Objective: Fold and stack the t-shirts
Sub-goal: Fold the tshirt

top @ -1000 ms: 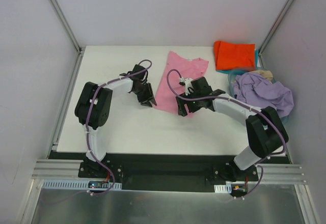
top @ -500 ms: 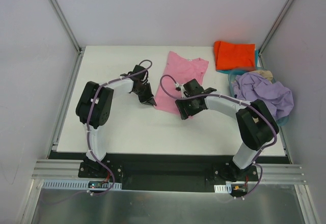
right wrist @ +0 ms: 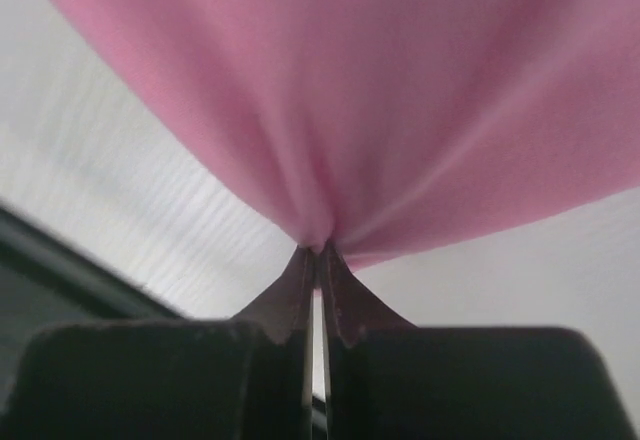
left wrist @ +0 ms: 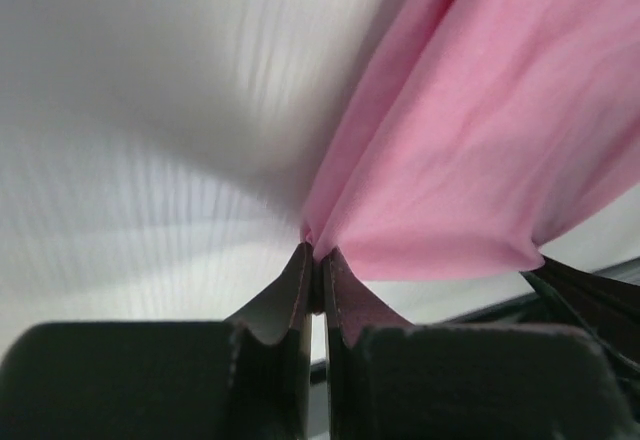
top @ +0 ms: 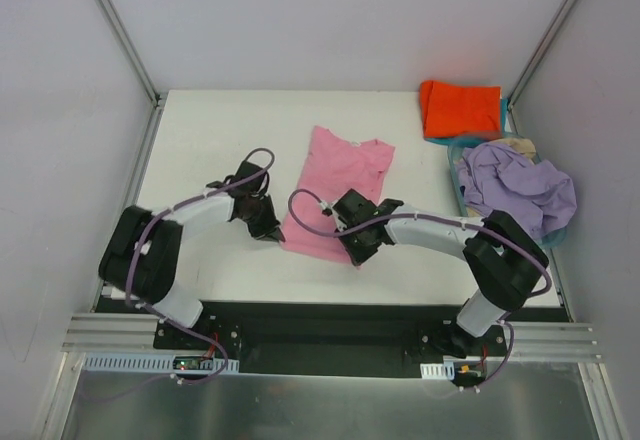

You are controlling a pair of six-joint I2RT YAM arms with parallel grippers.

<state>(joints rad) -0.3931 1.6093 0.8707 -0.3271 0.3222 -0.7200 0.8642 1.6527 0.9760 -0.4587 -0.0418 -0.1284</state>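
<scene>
The left gripper (left wrist: 313,255) is pinched tight on the near left hem corner of the pink t-shirt (left wrist: 470,140). The right gripper (right wrist: 318,252) is clamped the same way on the near right corner. The shirt lies lengthwise on the white table (top: 220,140), collar away from the arms. A folded orange-red t-shirt (top: 460,108) sits at the far right. Just nearer, a crumpled lavender t-shirt (top: 515,182) heaps over the light blue basket (top: 455,152).

Pink t-shirt (top: 335,185) flat on table (top: 220,130). Left gripper (top: 268,230) at its near-left hem corner, right gripper (top: 357,253) at its near-right corner. Folded orange-red t-shirt (top: 458,108) far-right of it, lavender t-shirt (top: 515,182) heaped to its right.
</scene>
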